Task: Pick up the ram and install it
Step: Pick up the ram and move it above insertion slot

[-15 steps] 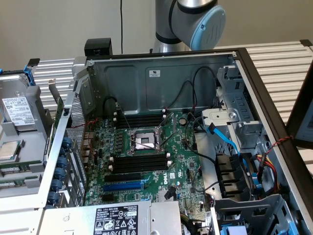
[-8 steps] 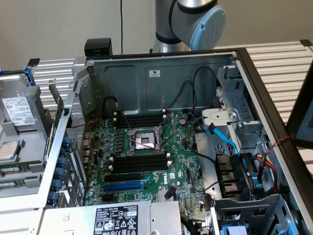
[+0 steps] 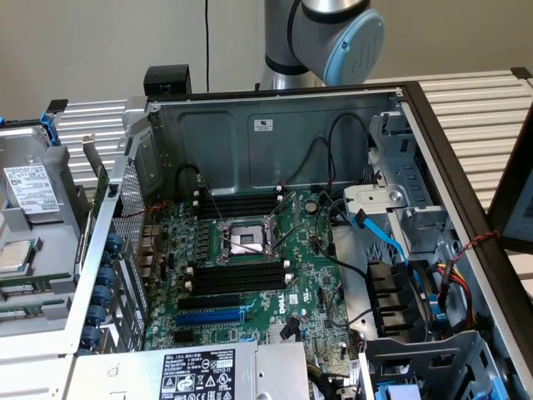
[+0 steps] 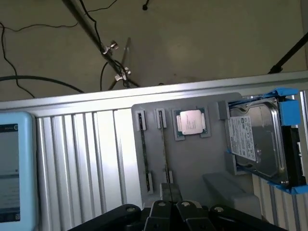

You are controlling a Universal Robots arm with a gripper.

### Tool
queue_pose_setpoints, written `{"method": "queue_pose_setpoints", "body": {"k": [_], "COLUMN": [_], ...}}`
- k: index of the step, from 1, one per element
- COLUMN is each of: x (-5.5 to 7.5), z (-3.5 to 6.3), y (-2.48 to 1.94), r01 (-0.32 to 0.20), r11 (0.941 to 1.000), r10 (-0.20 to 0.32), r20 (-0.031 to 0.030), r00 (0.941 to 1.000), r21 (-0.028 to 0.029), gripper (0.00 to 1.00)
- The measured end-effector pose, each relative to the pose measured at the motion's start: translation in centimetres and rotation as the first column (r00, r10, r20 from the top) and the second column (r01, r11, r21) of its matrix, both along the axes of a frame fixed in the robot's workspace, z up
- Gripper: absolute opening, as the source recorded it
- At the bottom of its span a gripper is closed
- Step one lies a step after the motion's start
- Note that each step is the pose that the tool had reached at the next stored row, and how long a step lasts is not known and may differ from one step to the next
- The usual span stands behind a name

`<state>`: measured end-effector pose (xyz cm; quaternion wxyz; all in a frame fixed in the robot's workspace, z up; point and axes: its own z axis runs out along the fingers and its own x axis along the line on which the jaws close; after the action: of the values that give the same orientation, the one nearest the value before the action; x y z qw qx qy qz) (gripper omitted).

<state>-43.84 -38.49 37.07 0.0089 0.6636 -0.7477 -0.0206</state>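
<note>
The gripper [image 4: 171,192] hangs with jaws drawn together on nothing, while the ram [image 4: 163,144] stands on edge in the grey holder [image 4: 192,163] beyond their tips, a processor [image 4: 191,121] farther off.

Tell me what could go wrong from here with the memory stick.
The memory stick by the pincer stands close to a second stick in the gray tray; a grab might knock that one. In the case, black cables hang near the memory slots and might snag it.
</note>
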Motion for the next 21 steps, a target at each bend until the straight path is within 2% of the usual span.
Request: {"method": "queue_pose_setpoints", "body": {"k": [2, 5, 7, 12, 17, 21], "x": [0.00, 0.00, -0.02, -0.31, -0.62, -0.77], "z": [0.01, 0.00, -0.01, -0.12, -0.23, -0.31], "y": [0.00, 0.00, 0.00, 0.00, 0.00, 0.00], "r01": [-0.013, -0.050, -0.063, -0.072, -0.087, -0.126], "r11": [0.9999, 0.9988, 0.9980, 0.9974, 0.9962, 0.9921], "r10": [0.013, 0.050, 0.063, 0.072, 0.087, 0.126], "r20": [0.0030, 0.0171, 0.0224, 0.0269, 0.0293, 0.0296], "r00": [0.9999, 0.9986, 0.9978, 0.9971, 0.9958, 0.9916], "r21": [-0.0001, -0.0005, -0.0011, -0.0047, -0.0051, -0.0051], "gripper": [0.11, 0.11, 0.11, 0.11, 0.11, 0.11]}}
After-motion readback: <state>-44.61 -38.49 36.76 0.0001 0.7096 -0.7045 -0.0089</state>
